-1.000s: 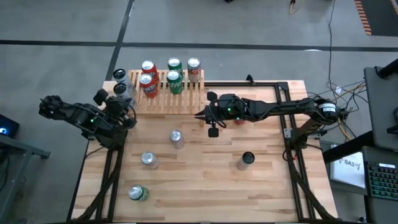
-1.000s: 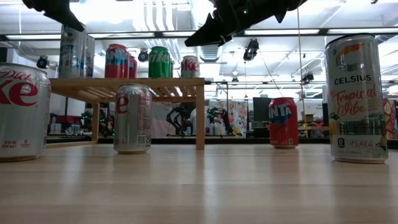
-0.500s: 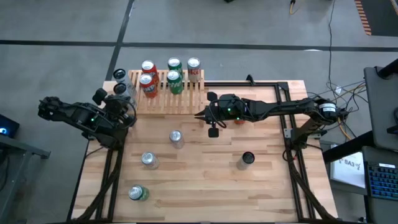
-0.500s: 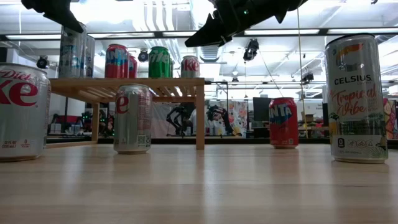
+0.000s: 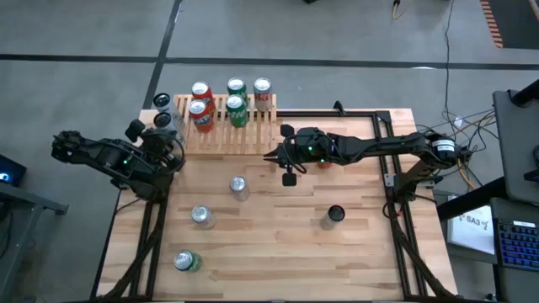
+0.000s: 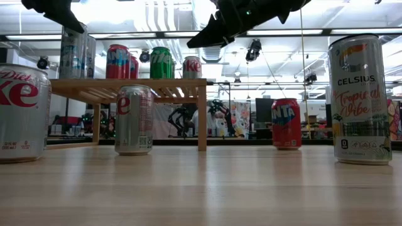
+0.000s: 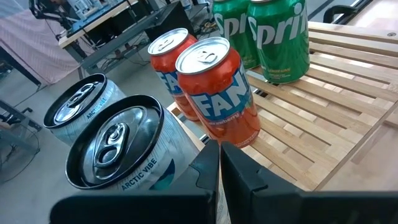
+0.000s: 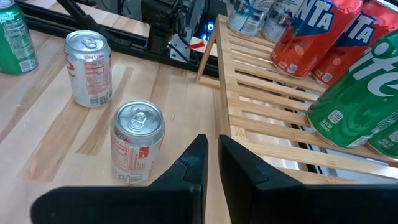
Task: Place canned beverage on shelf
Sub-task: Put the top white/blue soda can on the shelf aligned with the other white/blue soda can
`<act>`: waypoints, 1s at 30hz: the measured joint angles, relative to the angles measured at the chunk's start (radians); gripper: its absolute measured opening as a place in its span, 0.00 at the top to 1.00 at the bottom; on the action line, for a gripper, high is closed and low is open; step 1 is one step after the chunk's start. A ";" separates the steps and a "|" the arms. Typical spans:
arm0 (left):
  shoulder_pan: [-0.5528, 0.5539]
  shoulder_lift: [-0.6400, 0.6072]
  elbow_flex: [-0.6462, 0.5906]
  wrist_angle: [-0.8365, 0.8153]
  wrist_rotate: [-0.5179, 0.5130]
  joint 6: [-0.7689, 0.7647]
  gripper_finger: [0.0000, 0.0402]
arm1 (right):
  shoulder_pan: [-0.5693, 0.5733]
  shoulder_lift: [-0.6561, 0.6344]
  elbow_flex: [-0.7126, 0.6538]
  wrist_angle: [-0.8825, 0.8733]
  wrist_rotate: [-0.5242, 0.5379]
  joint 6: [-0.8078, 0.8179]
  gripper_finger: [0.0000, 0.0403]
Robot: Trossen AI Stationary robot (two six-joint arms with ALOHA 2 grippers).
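The light-wood slatted shelf stands at the table's far edge. On its slats stand two silver Arctic Vibe cans, two orange Fanta cans, two green Sprite cans and a Coke can. My left gripper is shut and holds nothing; it hovers at the shelf's left end, just before the silver cans. My right gripper hangs shut with nothing in it above the table off the shelf's near right corner. A Diet Coke can stands upright on the table just before it.
More cans stand on the table: a second Diet Coke, a green can near the front left, a tall Celsius can and a red Fanta can under my right arm. Bare wood lies at the front right.
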 joint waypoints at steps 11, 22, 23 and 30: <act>0.001 0.000 0.000 -0.006 0.000 -0.005 1.00 | 0.000 0.000 -0.002 0.000 0.000 -0.001 0.93; 0.006 -0.022 0.000 -0.007 0.000 -0.007 1.00 | 0.000 0.000 -0.003 0.000 0.000 -0.001 0.93; 0.006 -0.024 0.000 -0.007 0.000 -0.008 1.00 | 0.000 0.000 -0.003 0.000 0.000 -0.001 0.93; 0.006 -0.030 0.000 -0.007 0.000 -0.013 1.00 | 0.000 0.000 -0.003 0.000 0.000 -0.001 0.93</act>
